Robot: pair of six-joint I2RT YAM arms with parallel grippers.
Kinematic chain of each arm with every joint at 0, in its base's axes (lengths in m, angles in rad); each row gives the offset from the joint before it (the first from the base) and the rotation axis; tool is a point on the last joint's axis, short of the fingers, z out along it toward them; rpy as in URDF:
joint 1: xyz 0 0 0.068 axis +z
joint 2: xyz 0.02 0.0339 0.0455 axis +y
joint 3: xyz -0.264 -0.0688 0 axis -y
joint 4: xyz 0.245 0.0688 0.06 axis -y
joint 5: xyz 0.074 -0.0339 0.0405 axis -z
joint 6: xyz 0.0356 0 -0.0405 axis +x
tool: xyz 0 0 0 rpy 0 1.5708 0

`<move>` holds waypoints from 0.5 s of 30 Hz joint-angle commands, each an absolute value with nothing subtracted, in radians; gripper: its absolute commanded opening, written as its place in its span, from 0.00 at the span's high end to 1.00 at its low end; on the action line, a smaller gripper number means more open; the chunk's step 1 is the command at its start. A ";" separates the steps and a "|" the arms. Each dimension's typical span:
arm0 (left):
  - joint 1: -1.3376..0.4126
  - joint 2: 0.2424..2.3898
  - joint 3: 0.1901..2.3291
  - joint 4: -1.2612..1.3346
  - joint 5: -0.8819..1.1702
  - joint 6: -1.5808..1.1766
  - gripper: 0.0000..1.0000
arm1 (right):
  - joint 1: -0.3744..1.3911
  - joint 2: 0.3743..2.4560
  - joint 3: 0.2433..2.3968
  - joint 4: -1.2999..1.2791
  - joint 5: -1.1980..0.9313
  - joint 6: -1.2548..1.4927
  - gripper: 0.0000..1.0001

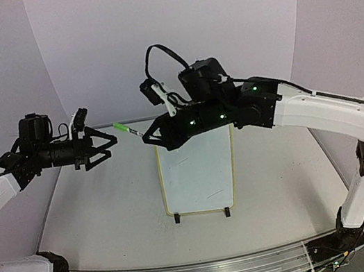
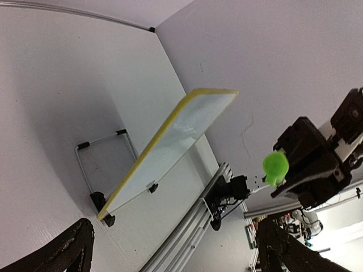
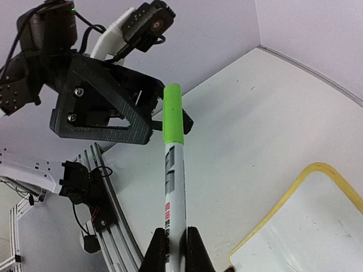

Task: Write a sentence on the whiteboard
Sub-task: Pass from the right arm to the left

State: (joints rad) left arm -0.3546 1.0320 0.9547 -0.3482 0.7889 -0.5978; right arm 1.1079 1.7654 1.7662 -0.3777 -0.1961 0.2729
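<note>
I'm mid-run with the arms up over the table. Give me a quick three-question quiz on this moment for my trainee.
1. True or false: the left gripper is shut on the marker.
2. The marker's cap is: A red, B green, C blue.
3. Fill in: the whiteboard has a ___ frame.

Key: 1 false: its jaws stand open, and the right gripper holds the marker. 2 B. 3 yellow.
</note>
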 commanded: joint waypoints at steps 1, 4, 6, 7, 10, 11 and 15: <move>-0.359 1.063 1.010 -0.391 1.071 -0.476 0.01 | 1.079 1.708 1.728 -0.543 -0.393 0.146 1.00; -0.371 1.095 1.014 -0.432 1.120 -0.455 0.01 | 1.077 1.678 1.708 -0.553 -0.471 0.112 1.00; -0.391 1.105 1.003 -0.405 1.149 -0.476 0.01 | 1.075 1.680 1.716 -0.573 -0.512 0.097 1.00; -0.406 1.107 0.997 -0.377 1.162 -0.493 0.01 | 1.076 1.688 1.723 -0.590 -0.521 0.090 1.00; -0.438 1.118 1.009 -0.375 1.168 -0.507 0.01 | 1.075 1.710 1.733 -0.622 -0.531 0.082 1.00; -0.449 1.128 1.015 -0.386 1.164 -0.502 0.01 | 1.075 1.715 1.733 -0.622 -0.537 0.081 1.00; -0.517 1.163 1.011 -0.381 1.151 -0.504 0.15 | 1.077 1.742 1.752 -0.621 -0.560 0.086 1.00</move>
State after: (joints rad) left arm -0.4630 1.1327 0.9628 -0.4015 1.1213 -0.5112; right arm 1.0740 1.7115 1.7160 -0.6032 -0.5070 0.1079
